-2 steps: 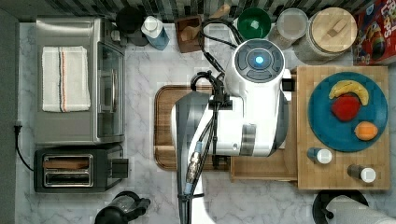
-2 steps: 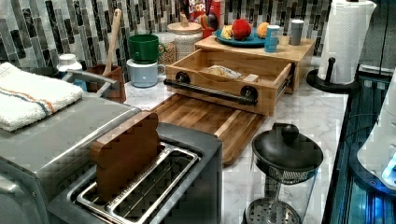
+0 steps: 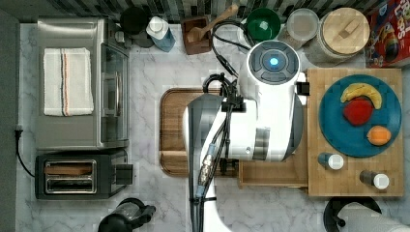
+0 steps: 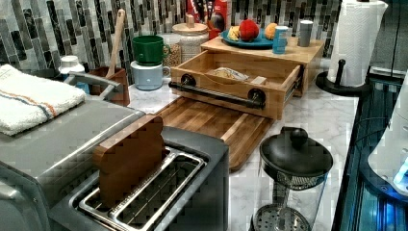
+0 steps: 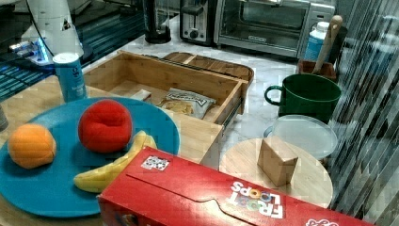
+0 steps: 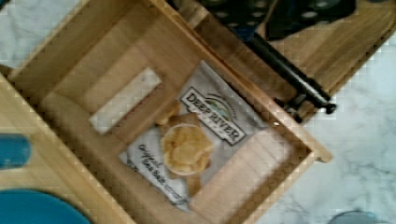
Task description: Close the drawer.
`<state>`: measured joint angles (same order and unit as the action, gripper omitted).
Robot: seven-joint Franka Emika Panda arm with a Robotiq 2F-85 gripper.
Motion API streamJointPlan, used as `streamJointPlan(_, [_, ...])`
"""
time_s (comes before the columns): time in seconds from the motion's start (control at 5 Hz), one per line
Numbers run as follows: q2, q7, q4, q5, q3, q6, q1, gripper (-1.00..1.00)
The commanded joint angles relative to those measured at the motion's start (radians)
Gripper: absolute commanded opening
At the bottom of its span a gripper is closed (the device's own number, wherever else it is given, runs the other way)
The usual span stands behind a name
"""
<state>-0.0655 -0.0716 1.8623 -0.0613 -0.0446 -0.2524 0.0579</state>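
The drawer (image 4: 226,82) stands pulled out of the light block-wood stand (image 4: 293,53), its front with the black bar handle (image 4: 216,94) facing the dark board. In the top view my arm covers most of the drawer (image 3: 270,175). A chip bag (image 6: 196,140) and a small pale bar (image 6: 123,100) lie on the drawer's (image 6: 60,60) flat bottom. Dark parts of my gripper (image 6: 275,16) hang above the handle (image 6: 289,74) side. The right view shows the drawer (image 5: 155,70) open with the bag (image 5: 186,101) inside.
A dark rounded board (image 3: 174,130) lies right in front of the drawer. On the stand sit a blue plate (image 3: 360,140) with fruit and two shakers. A toaster (image 3: 77,174), toaster oven (image 3: 80,82), French press (image 4: 293,178) and paper towel roll (image 4: 356,41) ring the counter.
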Motion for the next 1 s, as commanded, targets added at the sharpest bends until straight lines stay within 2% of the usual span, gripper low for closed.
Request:
streamJointPlan(0.2, [0.032, -0.192, 0.069, 0.122, 0.008, -0.038, 0.016, 1.00])
streamJointPlan(0.6, [0.049, -0.191, 0.144, 0.131, 0.064, -0.081, -0.060, 1.00])
streamJointPlan(1.0, [0.053, -0.262, 0.229, 0.186, 0.114, -0.141, -0.114, 1.00])
